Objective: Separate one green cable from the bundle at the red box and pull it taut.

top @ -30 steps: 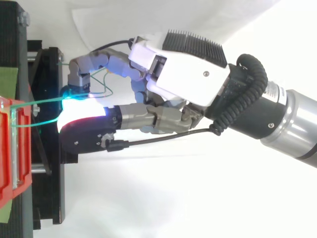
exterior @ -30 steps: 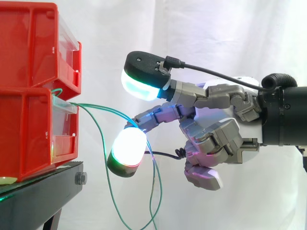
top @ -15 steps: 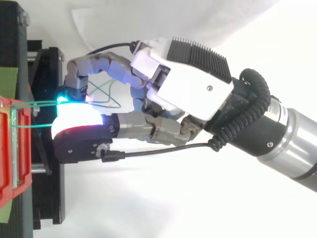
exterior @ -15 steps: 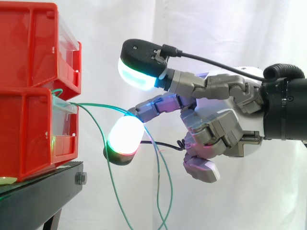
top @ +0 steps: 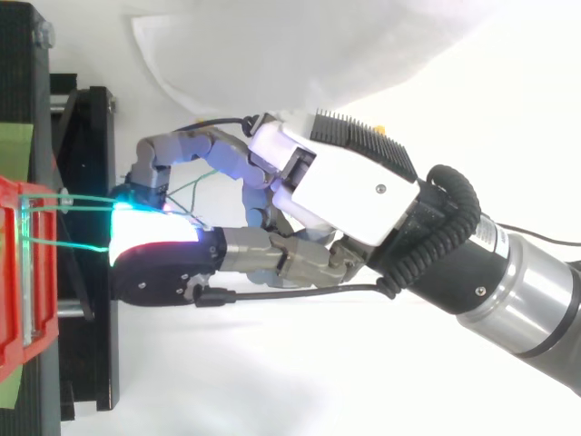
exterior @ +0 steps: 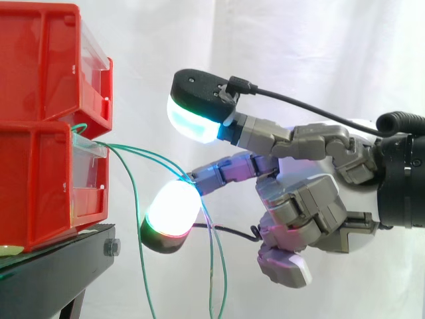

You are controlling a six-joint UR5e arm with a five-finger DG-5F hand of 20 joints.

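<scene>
Thin green cables [exterior: 146, 156] drape slack from the red box [exterior: 40, 179].

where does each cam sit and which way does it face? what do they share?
Side view: beside the work at its height, looking level across at the red bins on the black stand; the hand comes in from the right.
Top view: above, looking down on the red bins at left; the hand and arm come in from the lower right.
Shared: red bins, black stand, hand, green cables.
</scene>
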